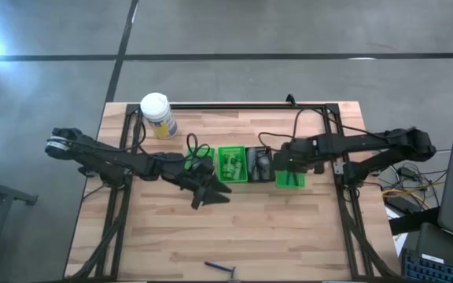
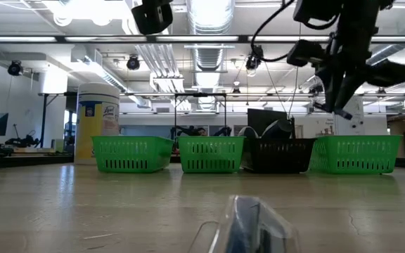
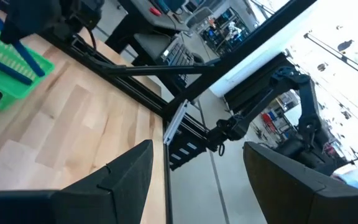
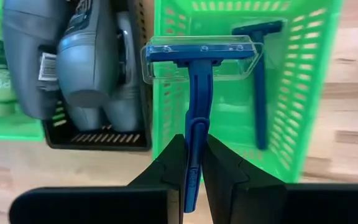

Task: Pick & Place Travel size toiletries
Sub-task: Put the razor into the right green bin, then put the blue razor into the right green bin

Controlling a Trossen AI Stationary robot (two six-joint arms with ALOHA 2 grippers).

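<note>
The right end effector (image 4: 194, 163) pinches the handle of a blue plastic disposable razor with a clear blade cover (image 4: 197, 93), holding it above the rightmost green slatted plastic bin (image 4: 297, 87). A second blue razor (image 4: 260, 74) lies inside that bin, and a third (image 1: 221, 270) lies alone at the near edge of the pale wooden bench (image 1: 289, 236); in the low view it is only a blurred clear shape (image 2: 248, 225). Four bins stand in a row in the low view: three green and one black slatted bin (image 2: 281, 154). The right wrist view shows two grey squeeze bottles (image 4: 82, 62) filling the black bin. From above, small green bottles (image 1: 230, 165) sit in the middle green bin, too small to count. The left end effector (image 1: 211, 192) is spread, empty, beside the bins. A white yellow-labelled canister (image 1: 158, 115) stands at the far left.
</note>
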